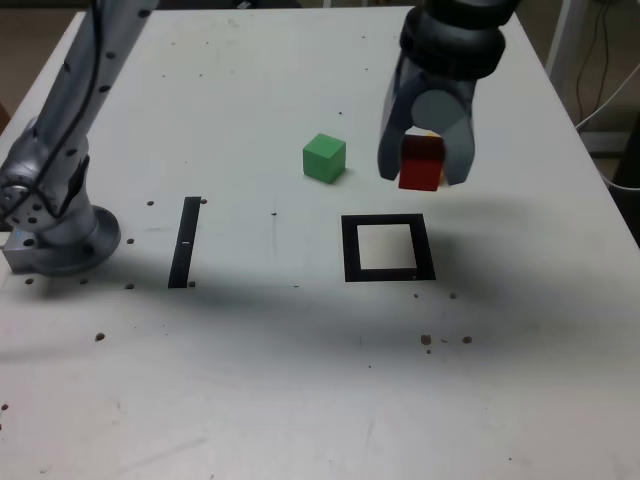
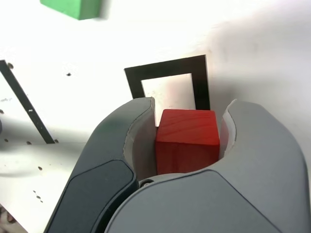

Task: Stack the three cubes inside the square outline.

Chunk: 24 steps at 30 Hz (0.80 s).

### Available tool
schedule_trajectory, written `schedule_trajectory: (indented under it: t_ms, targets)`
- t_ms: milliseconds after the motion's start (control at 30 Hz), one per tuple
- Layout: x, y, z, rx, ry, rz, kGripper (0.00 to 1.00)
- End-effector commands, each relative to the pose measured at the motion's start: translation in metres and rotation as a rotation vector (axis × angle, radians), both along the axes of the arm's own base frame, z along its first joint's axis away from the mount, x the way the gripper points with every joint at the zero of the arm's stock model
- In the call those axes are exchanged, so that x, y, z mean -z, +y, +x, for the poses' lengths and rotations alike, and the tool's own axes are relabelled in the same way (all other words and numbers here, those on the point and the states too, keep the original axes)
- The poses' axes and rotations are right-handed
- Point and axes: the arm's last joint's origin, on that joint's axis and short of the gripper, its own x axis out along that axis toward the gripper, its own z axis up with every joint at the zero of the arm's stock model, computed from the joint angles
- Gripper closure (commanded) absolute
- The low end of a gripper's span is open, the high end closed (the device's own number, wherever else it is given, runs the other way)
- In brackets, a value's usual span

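Pincer (image 1: 424, 165) is clamped on the red cube (image 1: 421, 163), carried clear of the worktop (image 1: 300, 380). Wrist view confirms: red cube (image 2: 187, 141) sits squarely between the two pads, faces flat against them.

Key relation: the square outline (image 1: 388, 248) is empty and lies just below the held cube in the exterior view, a bit toward that view's left. So the cube is near the target but not over it. In the wrist view the outline (image 2: 167, 80) shows beyond the cube, partly hidden by it.

Green cube (image 1: 325, 158) rests on the worktop on the exterior view's left of the pincer, apart from it, outside the outline. A sliver of yellow (image 1: 430, 134) shows behind the red cube; likely the yellow cube, mostly hidden.

Black strip (image 1: 185, 242) is well off to the exterior view's left; irrelevant.

Judgement: first placement in hand, nothing stacked yet. Next move needs a short shift over the white centre, then down, keeping cube edges parallel to the frame.
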Motion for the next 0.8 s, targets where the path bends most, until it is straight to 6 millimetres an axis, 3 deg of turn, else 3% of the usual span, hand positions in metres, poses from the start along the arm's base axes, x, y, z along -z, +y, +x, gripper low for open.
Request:
schedule_trajectory:
  t_ms: [0, 467, 767]
  targets:
    - [-0.005, 0.000, -0.007, -0.008, -0.004, -0.004, 0.63]
    - [0.018, -0.002, -0.033, -0.037, 0.003, -0.034, 0.63]
    - [0.035, -0.008, -0.040, -0.037, 0.006, -0.046, 0.63]
